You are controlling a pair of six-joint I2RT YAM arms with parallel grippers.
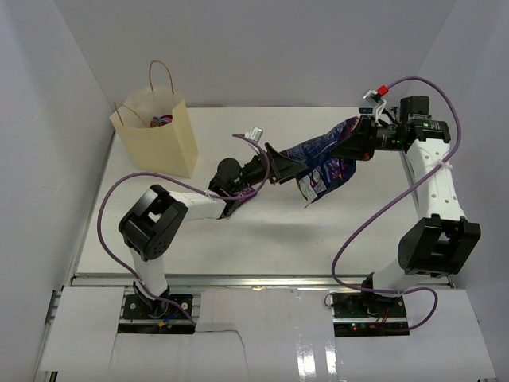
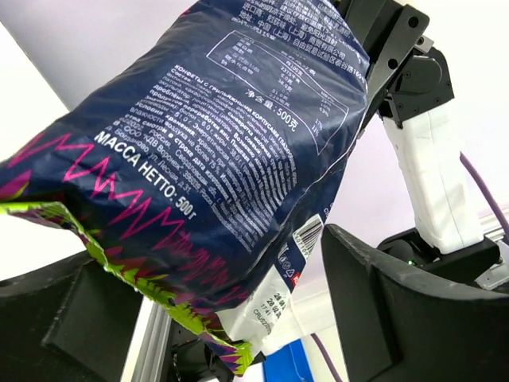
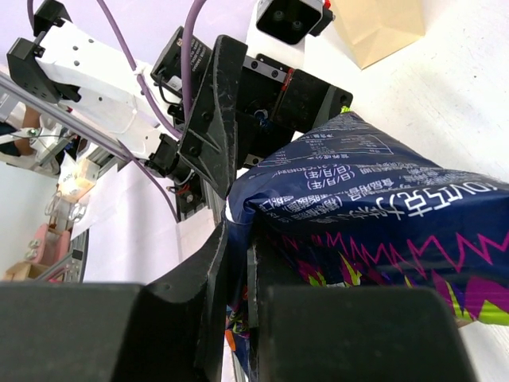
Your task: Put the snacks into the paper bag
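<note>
Dark-blue chip bag (image 1: 326,157) is up off the white table (image 1: 238,235), stretched between the two arms right of centre, print side showing pink zigzags and a green edge.

Right gripper (image 1: 359,142): fingers nearly together, pinching the far end of the bag. Its wrist view shows the foil squeezed in the narrow slot between them (image 3: 248,267).

Left gripper (image 1: 280,169): jaws spread wide in a V around the bag's near end. From the left wrist, the bag (image 2: 223,159) hangs between the two dark fingers with room on both sides. No clamp visible.

Paper bag (image 1: 159,142) stands upright at the far left of the table, well apart from the chip bag, handles up. Something colourful shows inside its mouth; too small to name.
</note>
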